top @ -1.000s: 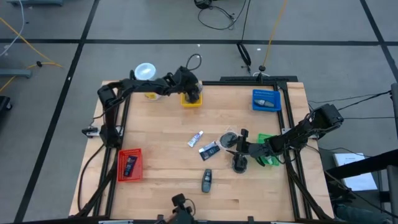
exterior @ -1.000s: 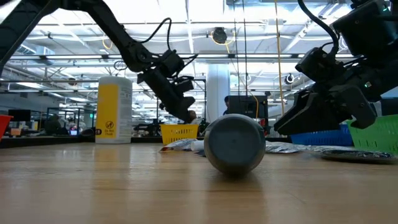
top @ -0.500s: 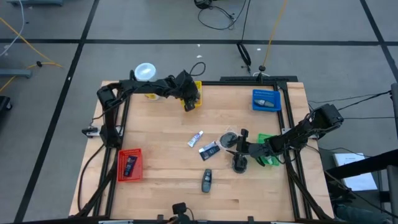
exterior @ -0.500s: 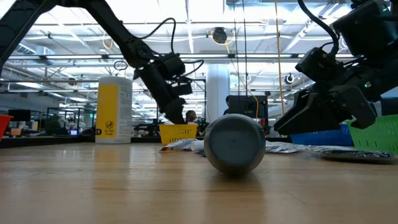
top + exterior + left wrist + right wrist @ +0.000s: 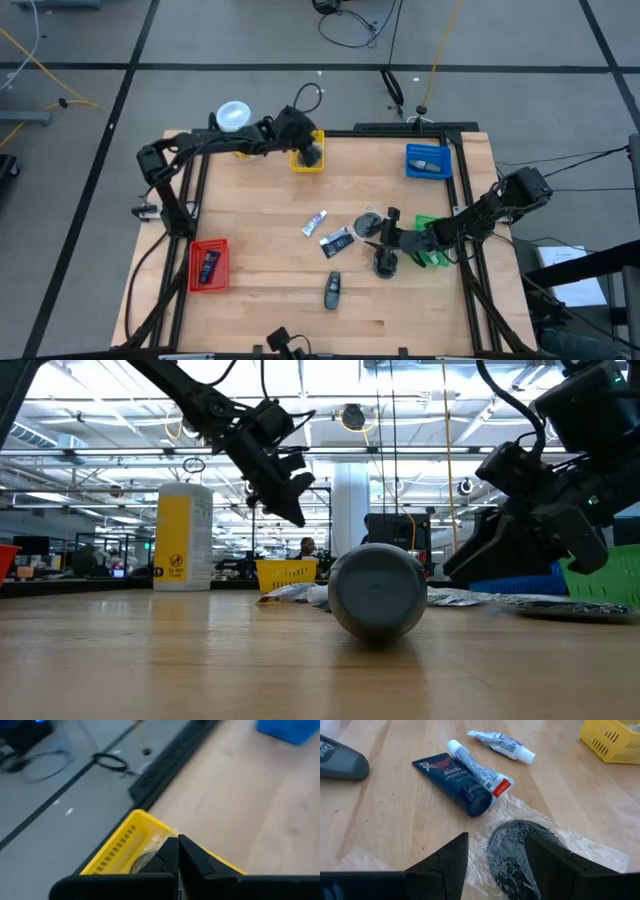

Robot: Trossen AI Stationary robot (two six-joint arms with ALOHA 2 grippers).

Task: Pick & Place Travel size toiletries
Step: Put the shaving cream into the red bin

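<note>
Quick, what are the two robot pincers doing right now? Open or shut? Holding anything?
Left pincer: shut, holding nothing, above the yellow tray.
Right pincer: open, holding nothing, just over the dark item in clear wrap.

This is a robotics lab set up in a big industrial hall. From above, a wooden table (image 5: 270, 270) in a black metal frame stands on a grey concrete floor (image 5: 100, 40) marked with dark lines, and loose cables (image 5: 345, 20) trail across the top of the frame. At table height the background opens onto a high ceiling with rows of strip lights (image 5: 90, 405), a white pillar (image 5: 350, 500) at centre, and workstations far behind (monitors, it seems, at far left).
</note>
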